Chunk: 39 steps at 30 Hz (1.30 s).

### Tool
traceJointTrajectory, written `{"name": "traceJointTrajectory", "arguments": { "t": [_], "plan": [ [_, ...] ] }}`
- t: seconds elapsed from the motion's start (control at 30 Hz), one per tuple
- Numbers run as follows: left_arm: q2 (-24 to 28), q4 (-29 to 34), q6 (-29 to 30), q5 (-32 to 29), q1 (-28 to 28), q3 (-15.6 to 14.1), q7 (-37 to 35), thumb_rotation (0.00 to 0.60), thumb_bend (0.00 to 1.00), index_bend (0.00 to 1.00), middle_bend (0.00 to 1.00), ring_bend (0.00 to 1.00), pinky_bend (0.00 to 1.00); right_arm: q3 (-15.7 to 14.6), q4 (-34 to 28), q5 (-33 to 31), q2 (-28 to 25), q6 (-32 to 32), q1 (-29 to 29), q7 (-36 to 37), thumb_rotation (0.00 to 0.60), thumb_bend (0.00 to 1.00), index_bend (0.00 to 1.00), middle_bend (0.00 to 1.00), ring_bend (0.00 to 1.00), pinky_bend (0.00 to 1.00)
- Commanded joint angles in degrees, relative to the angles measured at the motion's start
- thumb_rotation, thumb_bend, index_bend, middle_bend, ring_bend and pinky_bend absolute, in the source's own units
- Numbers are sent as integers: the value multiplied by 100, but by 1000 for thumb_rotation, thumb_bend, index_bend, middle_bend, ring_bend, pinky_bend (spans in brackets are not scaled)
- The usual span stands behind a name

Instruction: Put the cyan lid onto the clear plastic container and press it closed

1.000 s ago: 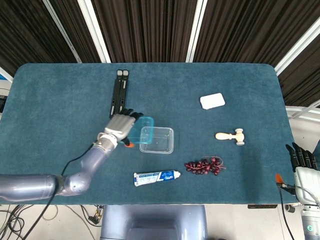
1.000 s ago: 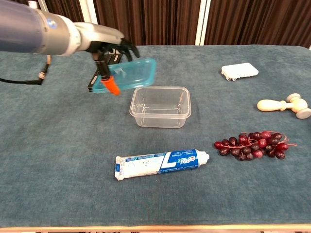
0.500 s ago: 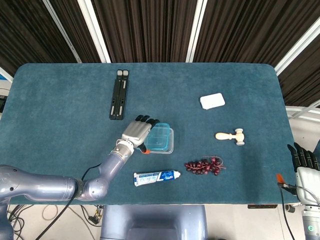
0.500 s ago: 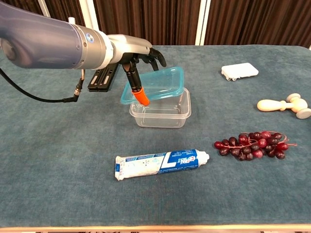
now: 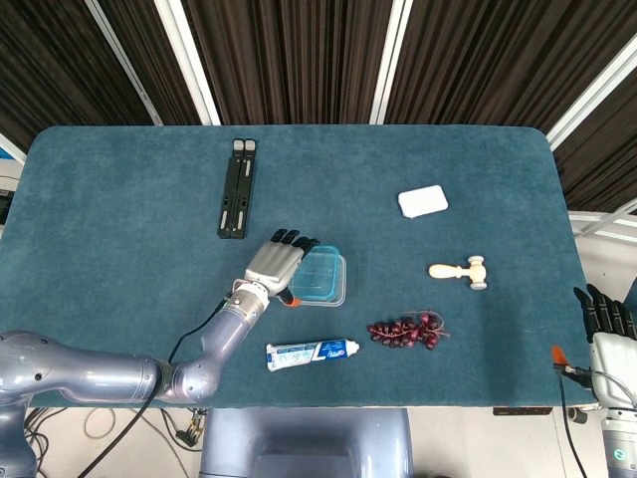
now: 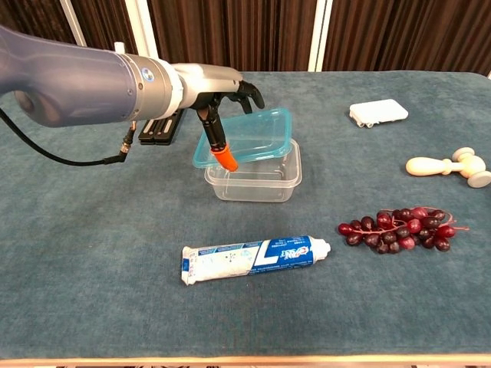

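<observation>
The cyan lid (image 6: 253,134) (image 5: 320,273) lies tilted over the clear plastic container (image 6: 257,177) (image 5: 338,295), its left edge raised above the container's rim. My left hand (image 6: 222,96) (image 5: 274,264) holds the lid by that left edge, fingers at the far side and the orange-tipped thumb at the near side. The lid covers most of the container's opening. My right hand (image 5: 607,324) hangs off the table's right edge in the head view, fingers straight and apart, holding nothing.
A toothpaste tube (image 6: 253,258) lies in front of the container. Dark red grapes (image 6: 403,226) sit to its right, a wooden mallet (image 6: 449,165) and a white block (image 6: 377,112) further right. A black folded stand (image 5: 237,186) lies at the back left.
My left hand carried the lid rightward from beside the container to over its opening, then lowered it slightly onto the rim. The right hand has stayed put.
</observation>
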<state>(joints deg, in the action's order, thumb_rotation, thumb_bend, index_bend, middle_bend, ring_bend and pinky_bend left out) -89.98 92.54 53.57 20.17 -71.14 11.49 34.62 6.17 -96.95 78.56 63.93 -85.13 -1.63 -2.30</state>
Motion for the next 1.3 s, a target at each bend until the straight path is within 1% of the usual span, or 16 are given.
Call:
{"name": "traceJointTrajectory", "arguments": {
  "t": [0.03, 0.27, 0.5, 0.97, 1.3],
  "plan": [
    [-45, -54, -52, 63, 36, -30, -39, 600, 151, 128, 291, 0, 0, 2, -3, -8, -3, 3, 1, -2, 600, 362, 36, 0, 0, 0],
    [-155, -200, -125, 111, 46, -69, -53, 600, 151, 129, 291, 0, 0, 3, -10, -17, -3, 8, 3, -7, 600, 362, 36, 0, 0, 0],
    [-237, -277, -128, 124, 45, -48, -59, 600, 151, 129, 291, 0, 0, 3, -14, -18, -7, 8, 7, -1, 600, 362, 36, 0, 0, 0],
    [-284, -299, -87, 82, 35, -53, 39, 600, 151, 129, 291, 0, 0, 11, -21, -36, -5, 6, 12, -6, 600, 363, 36, 0, 0, 0],
    [-294, -328, -130, 83, 27, -4, 42, 600, 151, 130, 291, 0, 0, 7, -29, -51, -11, 29, 9, -24, 600, 363, 35, 0, 0, 0]
  ]
}}
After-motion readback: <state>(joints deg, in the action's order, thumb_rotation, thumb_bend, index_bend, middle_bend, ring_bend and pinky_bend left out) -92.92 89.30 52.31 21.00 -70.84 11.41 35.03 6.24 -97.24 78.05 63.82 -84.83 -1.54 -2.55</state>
